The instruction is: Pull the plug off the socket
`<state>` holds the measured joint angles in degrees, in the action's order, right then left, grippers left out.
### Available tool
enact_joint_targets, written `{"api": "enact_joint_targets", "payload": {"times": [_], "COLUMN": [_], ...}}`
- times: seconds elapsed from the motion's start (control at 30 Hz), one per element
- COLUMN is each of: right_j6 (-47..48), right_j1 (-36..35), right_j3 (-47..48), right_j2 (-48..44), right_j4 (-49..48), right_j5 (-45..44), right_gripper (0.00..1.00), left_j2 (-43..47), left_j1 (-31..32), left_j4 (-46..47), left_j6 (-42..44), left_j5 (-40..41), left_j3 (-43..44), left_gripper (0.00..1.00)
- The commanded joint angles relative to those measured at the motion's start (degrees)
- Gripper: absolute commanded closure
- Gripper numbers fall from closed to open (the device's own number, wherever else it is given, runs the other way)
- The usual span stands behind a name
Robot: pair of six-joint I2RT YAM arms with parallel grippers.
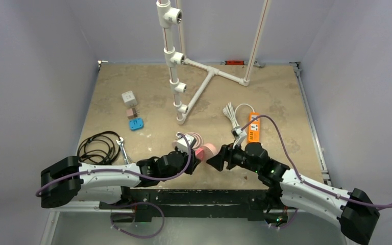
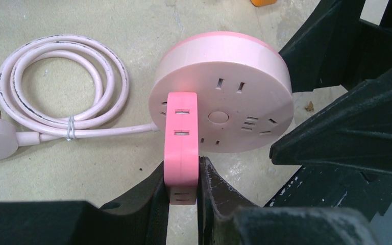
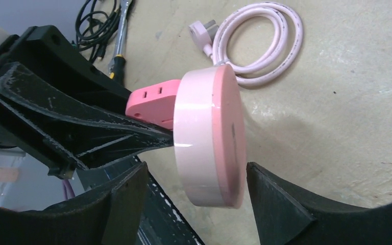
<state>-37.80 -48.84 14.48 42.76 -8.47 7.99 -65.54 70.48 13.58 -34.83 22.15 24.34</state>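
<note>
A round pale-pink socket (image 2: 224, 87) is held up on edge above the table's front, also in the top view (image 1: 209, 149) and the right wrist view (image 3: 209, 138). A brighter pink flat plug (image 2: 182, 138) sits in its face, and shows in the right wrist view (image 3: 150, 102). My left gripper (image 2: 182, 178) is shut on this plug, one finger on each flat side. My right gripper (image 3: 196, 189) is open, with its fingers on either side of the socket's disc and gaps on both sides. The socket's pink cord (image 2: 61, 87) lies coiled on the table behind.
An orange power strip (image 1: 254, 127) with a white cable (image 1: 230, 113) lies right of centre. A black cable coil (image 1: 99, 148) and a wrench (image 1: 123, 150) lie at the left. A white cube adapter (image 1: 128, 97), a blue adapter (image 1: 136, 123) and a white pipe frame (image 1: 176, 66) stand farther back.
</note>
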Motion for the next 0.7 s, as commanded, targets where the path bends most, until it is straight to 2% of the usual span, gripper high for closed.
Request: {"api": "enact_joint_targets", "payload": {"times": [0.0, 0.3, 0.67], "right_j6": [-2.00, -3.85, -3.25], "right_j1": [-2.94, -5.56, -5.74], "right_j3": [-0.68, -1.18, -1.12], "right_j2": [1.48, 3.91, 6.78], "right_j4": [-5.86, -9.49, -10.50], "right_j5": [-5.42, -9.82, -11.21], "right_gripper": [0.29, 0.49, 0.47], "left_j2": [1.48, 1.79, 2.21], "left_j1": [-0.82, -1.46, -2.10], "left_j4": [6.01, 8.76, 12.11], "left_j6": [-2.78, -4.25, -5.36], "left_j5": [-3.21, -4.82, -7.44], "left_j3": [-0.74, -2.30, -3.67], "left_gripper": [1.00, 1.00, 1.00]}}
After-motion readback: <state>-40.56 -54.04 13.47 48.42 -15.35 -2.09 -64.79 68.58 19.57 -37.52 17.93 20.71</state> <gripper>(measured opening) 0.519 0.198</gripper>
